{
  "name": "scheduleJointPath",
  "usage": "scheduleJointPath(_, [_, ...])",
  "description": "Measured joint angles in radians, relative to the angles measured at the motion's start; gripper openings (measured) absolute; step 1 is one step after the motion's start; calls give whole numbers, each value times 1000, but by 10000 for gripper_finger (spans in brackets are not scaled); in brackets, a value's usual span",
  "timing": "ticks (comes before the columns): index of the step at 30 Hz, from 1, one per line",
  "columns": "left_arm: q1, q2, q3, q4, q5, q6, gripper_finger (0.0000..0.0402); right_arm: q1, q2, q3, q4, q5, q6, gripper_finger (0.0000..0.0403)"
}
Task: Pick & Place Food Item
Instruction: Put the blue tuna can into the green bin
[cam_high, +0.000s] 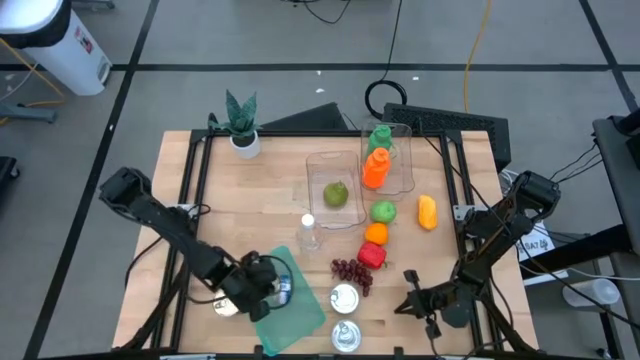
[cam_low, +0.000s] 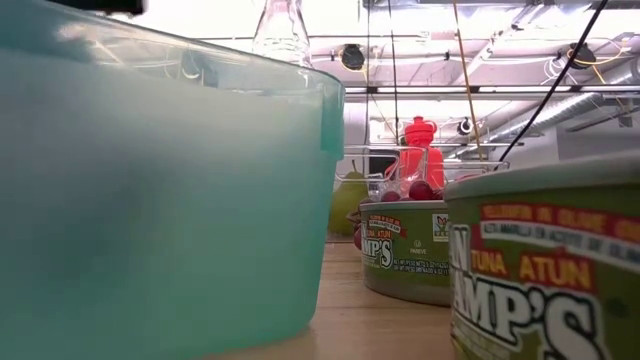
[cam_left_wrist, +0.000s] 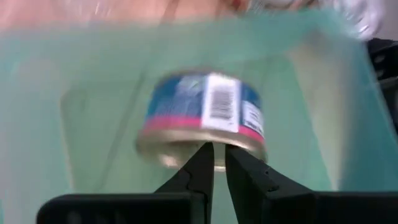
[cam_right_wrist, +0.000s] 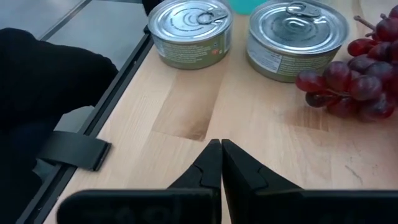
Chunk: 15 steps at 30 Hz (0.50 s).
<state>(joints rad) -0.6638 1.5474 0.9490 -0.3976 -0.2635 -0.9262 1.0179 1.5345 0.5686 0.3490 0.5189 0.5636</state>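
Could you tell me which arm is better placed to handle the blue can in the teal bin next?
Left. Its tool is right at the blue can inside the teal bin; the right tool sits shut beyond the green cans.

- Two arms of matte black, jointed segments: the left arm and the right arm.
- Each arm ends in blocky black housing at the wrist.
- The left gripper has two dark, tapering, wedge-shaped fingers.
- The right gripper has the same black pointed fingers on a flat black bar.
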Motion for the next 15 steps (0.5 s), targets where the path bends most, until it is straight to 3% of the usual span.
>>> scheduleJointPath(9, [56, 152, 251, -219, 24, 147, 49, -9, 0, 0, -2, -27, -4, 0])
scheduleJointPath(15, [109, 203, 280, -266, 21, 156, 49, -9, 0, 0, -2, -27, -1, 0])
